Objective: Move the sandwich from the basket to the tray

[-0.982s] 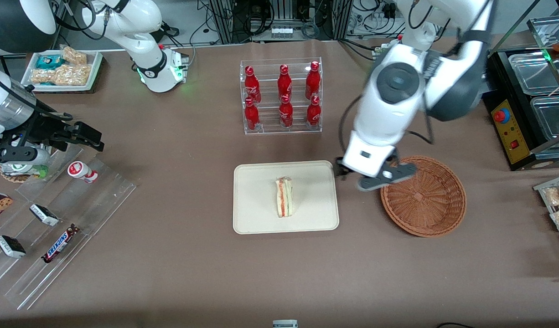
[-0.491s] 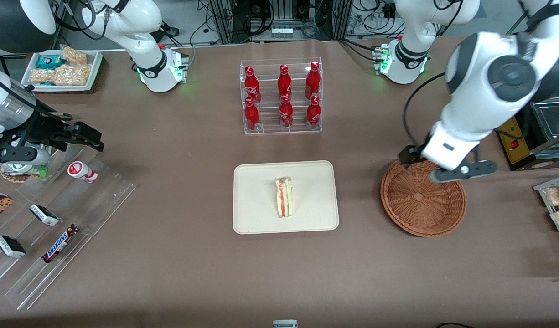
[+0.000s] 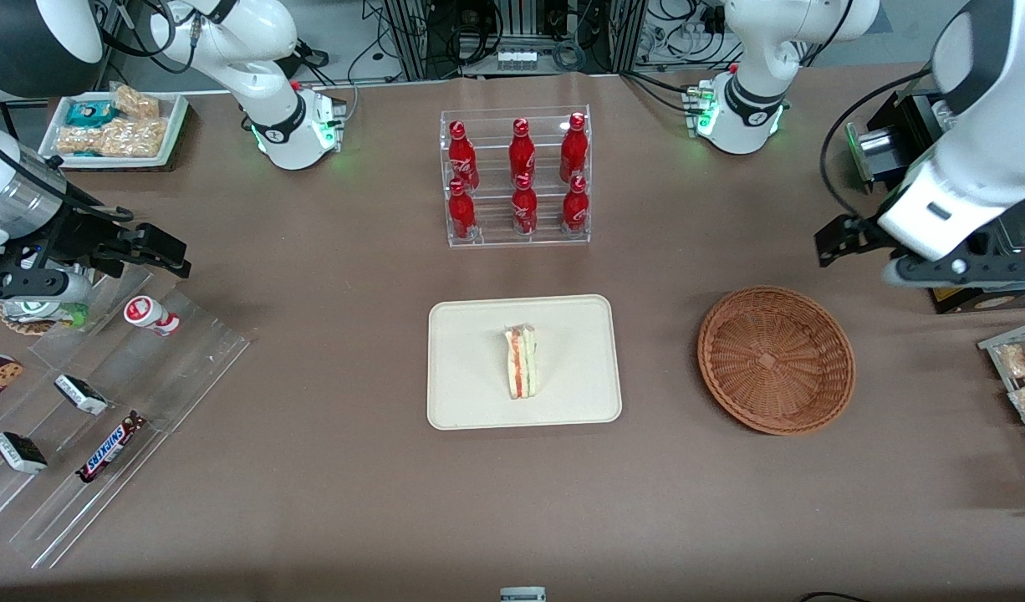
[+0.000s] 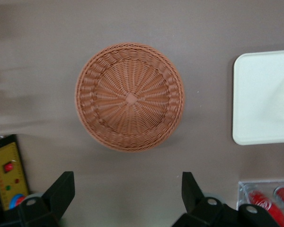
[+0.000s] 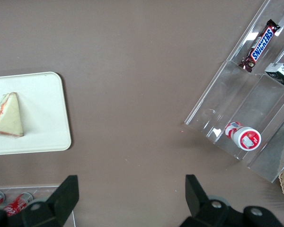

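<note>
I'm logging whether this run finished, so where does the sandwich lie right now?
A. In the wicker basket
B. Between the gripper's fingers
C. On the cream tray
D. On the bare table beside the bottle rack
C: the sandwich lies on the tray, the basket holds nothing, and the gripper hangs open above the table at the working arm's end, nothing between its fingers.

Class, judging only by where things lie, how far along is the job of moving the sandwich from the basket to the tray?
Done: the sandwich lies on the tray, and the basket holds nothing. In hand: nothing; the gripper is open and empty, above the table beside the basket, toward the working arm's end. Left: apparently nothing of the placing itself, at most parking the arm.
</note>
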